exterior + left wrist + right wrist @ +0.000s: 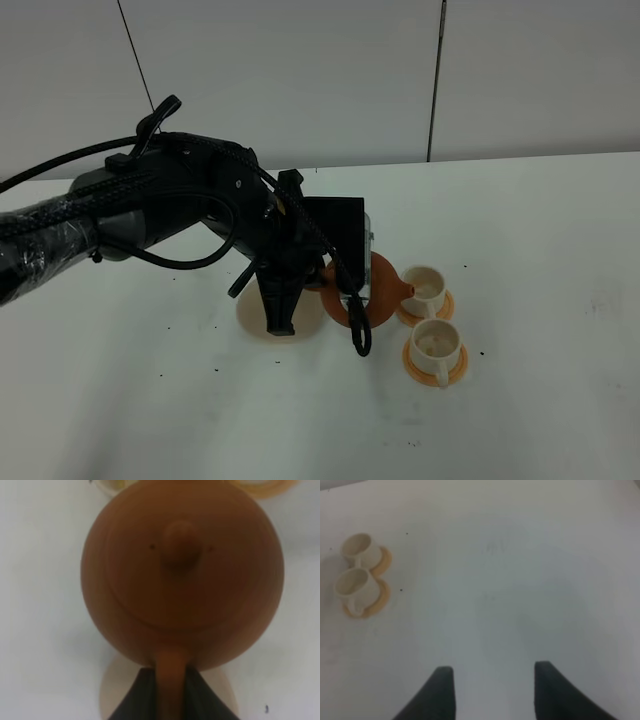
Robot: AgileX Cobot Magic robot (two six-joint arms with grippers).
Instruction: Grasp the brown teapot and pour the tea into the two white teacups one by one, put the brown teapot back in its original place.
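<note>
White bench (560, 250): left arm (150, 210) reaches in low, left fingers (135, 700) clamped on brown teapot (381, 290) handle (170, 680), spout (400, 288) beside far-edge teacup (428, 288); right fingers (440, 695) apart.

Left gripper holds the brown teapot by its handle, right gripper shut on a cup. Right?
No: the right gripper is open and empty, both white teacups on their saucers apart from it, per the right wrist view. The rest holds: left gripper holds the brown teapot by its handle.
</note>
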